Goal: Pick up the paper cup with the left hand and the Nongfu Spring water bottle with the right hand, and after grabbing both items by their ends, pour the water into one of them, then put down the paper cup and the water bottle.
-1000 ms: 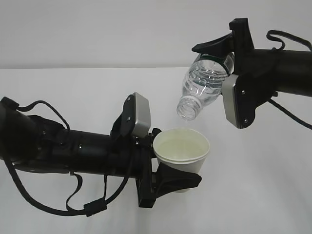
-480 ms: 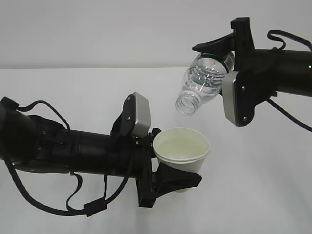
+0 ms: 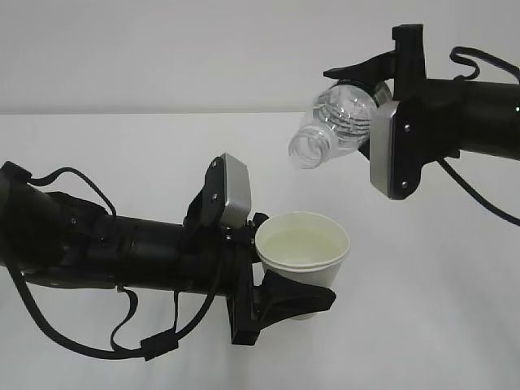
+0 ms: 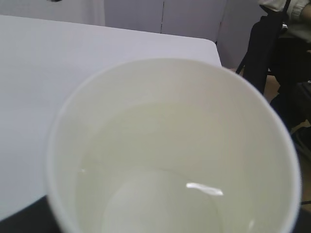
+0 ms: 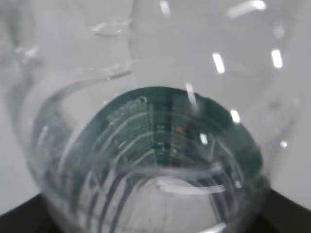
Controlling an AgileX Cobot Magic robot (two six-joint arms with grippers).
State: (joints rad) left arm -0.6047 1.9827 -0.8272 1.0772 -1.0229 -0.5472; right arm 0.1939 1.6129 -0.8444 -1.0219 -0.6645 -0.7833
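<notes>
A bare white worktop [image 3: 122, 154] meets a pale wall. Lower centre, the left tool [image 3: 280, 280] clasps the paper cup [image 3: 302, 252], which holds water [image 4: 160, 184]. Upper right, the right tool [image 3: 375, 110] grasps the tilted Nongfu Spring water bottle [image 3: 333, 126]; its green label [image 5: 165, 126] is unreadable.

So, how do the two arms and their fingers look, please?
Both arms are black tubes. The left gripper has broad black wedge-shaped fingers, a grey-silver rounded plate behind it, and loose black cables looping below. The right gripper matches: black fingers, a grey-silver plate with small screws, black cables.
</notes>
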